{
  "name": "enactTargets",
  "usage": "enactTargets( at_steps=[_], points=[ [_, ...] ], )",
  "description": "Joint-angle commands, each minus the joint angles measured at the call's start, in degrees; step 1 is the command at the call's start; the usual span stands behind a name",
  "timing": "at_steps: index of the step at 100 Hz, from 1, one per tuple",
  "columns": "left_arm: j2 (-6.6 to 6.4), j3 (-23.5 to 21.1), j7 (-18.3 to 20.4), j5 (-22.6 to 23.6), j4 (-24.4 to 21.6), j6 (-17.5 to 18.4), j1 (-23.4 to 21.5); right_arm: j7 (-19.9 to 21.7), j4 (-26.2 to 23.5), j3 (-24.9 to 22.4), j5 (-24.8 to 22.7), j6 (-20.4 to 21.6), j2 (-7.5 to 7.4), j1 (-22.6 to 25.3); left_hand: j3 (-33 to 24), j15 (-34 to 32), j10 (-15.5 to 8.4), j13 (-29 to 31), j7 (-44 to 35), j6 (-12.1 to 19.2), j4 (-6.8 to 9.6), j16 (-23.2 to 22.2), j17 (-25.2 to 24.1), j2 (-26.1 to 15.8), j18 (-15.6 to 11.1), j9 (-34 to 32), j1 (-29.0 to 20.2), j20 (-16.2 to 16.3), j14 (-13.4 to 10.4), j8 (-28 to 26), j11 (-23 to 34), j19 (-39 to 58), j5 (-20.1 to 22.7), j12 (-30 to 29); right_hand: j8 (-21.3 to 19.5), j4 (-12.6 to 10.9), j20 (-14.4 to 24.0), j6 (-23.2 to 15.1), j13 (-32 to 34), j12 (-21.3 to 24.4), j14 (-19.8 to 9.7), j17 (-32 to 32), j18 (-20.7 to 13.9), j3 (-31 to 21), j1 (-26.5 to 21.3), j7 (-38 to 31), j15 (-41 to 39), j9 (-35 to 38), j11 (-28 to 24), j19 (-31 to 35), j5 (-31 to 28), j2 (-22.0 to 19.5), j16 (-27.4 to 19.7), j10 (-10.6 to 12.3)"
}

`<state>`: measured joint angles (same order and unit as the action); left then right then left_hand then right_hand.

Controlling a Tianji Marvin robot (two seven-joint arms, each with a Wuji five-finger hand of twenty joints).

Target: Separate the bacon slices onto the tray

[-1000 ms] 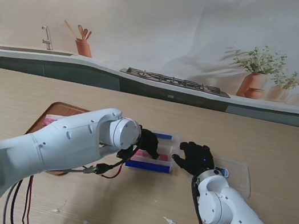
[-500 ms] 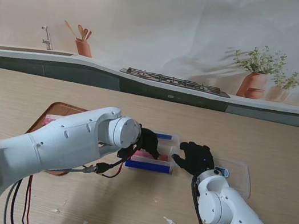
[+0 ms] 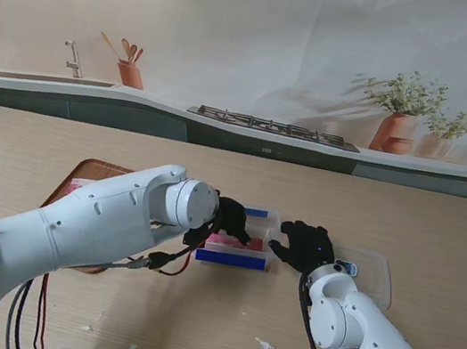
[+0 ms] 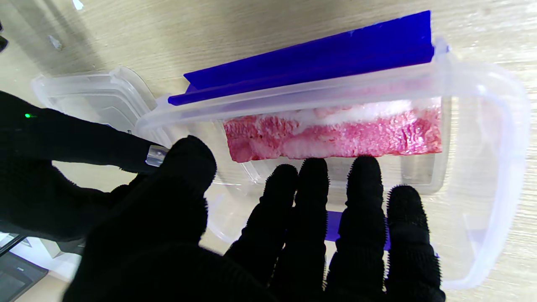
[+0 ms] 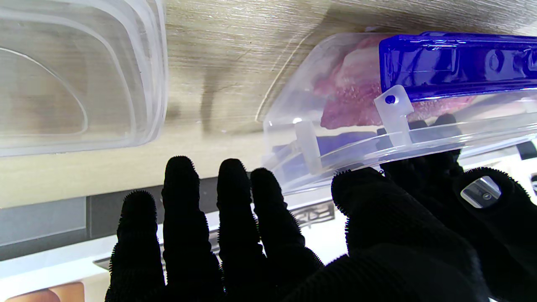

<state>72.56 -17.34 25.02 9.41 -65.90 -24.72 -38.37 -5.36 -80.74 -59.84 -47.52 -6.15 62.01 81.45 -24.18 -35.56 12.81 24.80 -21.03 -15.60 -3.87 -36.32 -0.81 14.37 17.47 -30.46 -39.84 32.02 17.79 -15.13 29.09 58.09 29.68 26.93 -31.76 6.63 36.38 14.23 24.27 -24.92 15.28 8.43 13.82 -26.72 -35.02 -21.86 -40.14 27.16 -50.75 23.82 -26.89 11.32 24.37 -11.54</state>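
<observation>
left hand (image 3: 232, 220) open over bacon (image 4: 331, 136) in container (image 4: 499, 138)

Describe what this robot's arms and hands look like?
Both arms, the left arm and the right arm, are smooth, glossy white rounded shells. Red and black cables hang under the left one. The left hand and right hand are five-fingered, in black knitted gloves.

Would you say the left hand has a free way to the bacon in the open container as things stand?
Probably yes: the container is open, its lid lies aside, and the left hand has its fingertips beside the bacon with nothing between.
</observation>
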Motion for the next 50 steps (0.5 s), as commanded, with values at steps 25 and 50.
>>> enactTargets(
  at_steps=[25,50],
  points=[
    [0.46,-0.84,0.79,-2.05,-1.53,-3.37,-0.33,1.11,0.67,0.53,0.08,-0.25,0.57,0.72,1.69,-10.54,1.15,6.0,2.88,-4.33,2.03,-6.64,-0.27,0.2,2.36,-5.22,1.86,1.0,2.47,1.82,8.02,2.2,2.32,6.39,0.57,-2.56,1.17,-6.3,0.13,0.72,1.35,-0.04,1.13,0.02,-1.9,-0.06,-1.14,-2.93,0.52,0.17,-0.58,-1.26,0.38,0.13],
    [0.66,1.04,3.03,-2.66,-1.14,-3.82,1.65,0.91,0.76,0.41,0.07,-0.15,0.59,0.74,4.7,-17.22,-0.47,8.0,0.69,-1.64,2.01,-13.94,-1.44,-0.88,2.0,-9.47,1.4,1.39,2.29,0.9,12.46,1.27,7.86,14.28,0.56,-2.59,1.19,-6.39,0.12,1.09,1.32,-0.02,1.18,0.05,-1.95,-0.02,-1.18,-3.46,1.04,0.2,-0.57,-1.27,0.39,0.16]
  ],
)
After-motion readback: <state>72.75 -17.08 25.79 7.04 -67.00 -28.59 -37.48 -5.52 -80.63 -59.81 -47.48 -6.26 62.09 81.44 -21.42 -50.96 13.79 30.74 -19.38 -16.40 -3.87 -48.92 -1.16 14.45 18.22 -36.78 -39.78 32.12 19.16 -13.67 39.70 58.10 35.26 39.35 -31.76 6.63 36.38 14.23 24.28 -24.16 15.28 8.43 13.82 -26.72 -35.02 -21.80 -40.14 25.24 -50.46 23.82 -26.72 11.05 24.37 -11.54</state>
